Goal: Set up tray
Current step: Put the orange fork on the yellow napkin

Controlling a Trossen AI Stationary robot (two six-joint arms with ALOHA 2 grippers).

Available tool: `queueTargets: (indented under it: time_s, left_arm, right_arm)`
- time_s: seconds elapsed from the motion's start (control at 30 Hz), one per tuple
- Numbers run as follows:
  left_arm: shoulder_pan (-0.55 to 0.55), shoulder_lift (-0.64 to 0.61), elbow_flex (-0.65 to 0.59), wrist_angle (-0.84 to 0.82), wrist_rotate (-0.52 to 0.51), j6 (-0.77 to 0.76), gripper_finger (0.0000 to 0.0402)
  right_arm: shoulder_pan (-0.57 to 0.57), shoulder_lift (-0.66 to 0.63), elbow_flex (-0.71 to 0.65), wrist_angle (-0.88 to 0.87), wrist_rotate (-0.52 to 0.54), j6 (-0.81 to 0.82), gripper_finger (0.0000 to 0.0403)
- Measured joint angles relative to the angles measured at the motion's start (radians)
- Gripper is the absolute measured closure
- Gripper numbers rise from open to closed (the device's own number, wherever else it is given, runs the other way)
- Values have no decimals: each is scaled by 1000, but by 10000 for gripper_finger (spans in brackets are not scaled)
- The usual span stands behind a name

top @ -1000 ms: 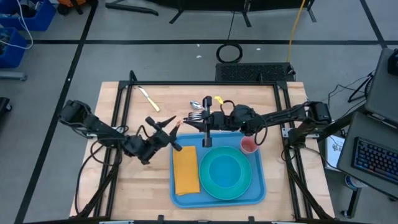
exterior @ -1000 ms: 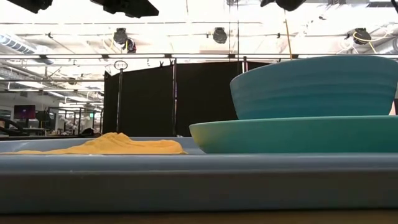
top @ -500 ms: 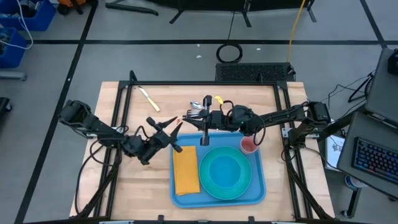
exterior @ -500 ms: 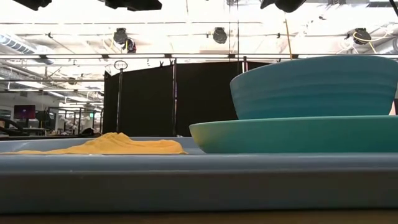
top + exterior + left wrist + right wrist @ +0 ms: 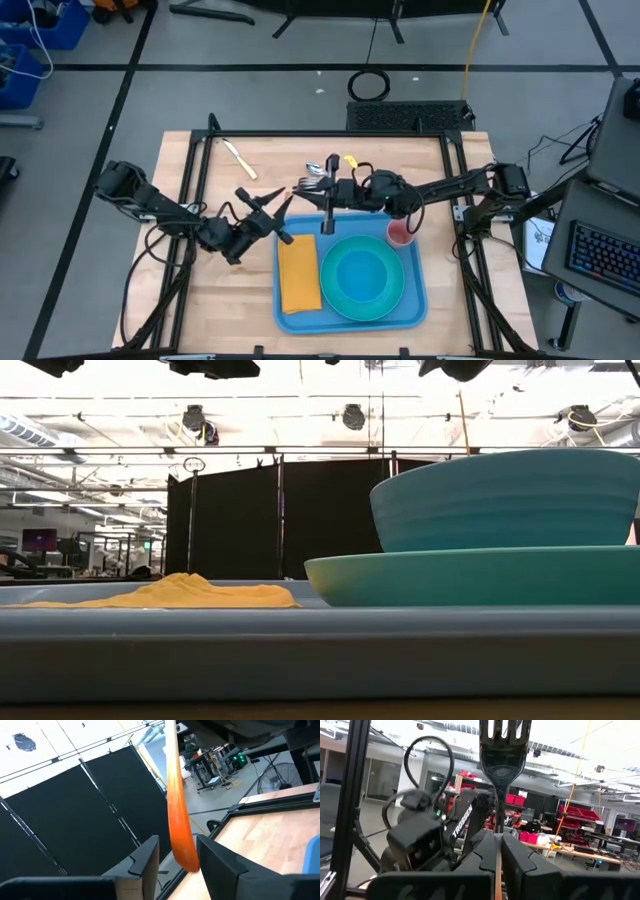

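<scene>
**Right pincer loaded, left one still open, at the far edge of the tray**

The right gripper (image 5: 328, 193) has its fingers pressed together on the orange handle of a shiny metal fork (image 5: 504, 751), which stands tines-up between them in the right wrist view. From above, the fork hangs over the far rim of the large flat blue plastic tray (image 5: 415, 303), just past the round teal plate (image 5: 362, 279).

The left gripper (image 5: 283, 205) is closing its two dark fingers (image 5: 142, 865), still open, around the end of the same fork's orange handle. This gripper sits over the wooden table (image 5: 220, 300), just beside the tray's far-left corner.

On the tray, the yellow-orange rectangular napkin (image 5: 298, 272) lies flat along the left side, next to the plate. A teal bowl (image 5: 505, 500) rests on the plate. A small pink cup (image 5: 400, 234) stands in the far-right corner of the tray. Beyond the tray, loose silver cutlery (image 5: 315, 175) lies near the table's far edge, and a pale yellow utensil (image 5: 239, 159) lies well apart to the left.
</scene>
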Motion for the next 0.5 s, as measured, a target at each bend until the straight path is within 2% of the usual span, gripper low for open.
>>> queueTargets:
  time_s: [0.1, 0.27, 0.5]
  left_arm:
    - [0, 0, 0, -1, -1, 1, 302]
    - [-2, -1, 0, -1, -52, 8, 386]
    - [-10, -2, 2, 1, -53, 11, 393]
  right_arm:
    - [1, 11, 0, -2, 0, 0, 403]
    - [1, 22, -1, 0, 3, -2, 403]
    - [1, 21, -1, -2, -5, -3, 402]
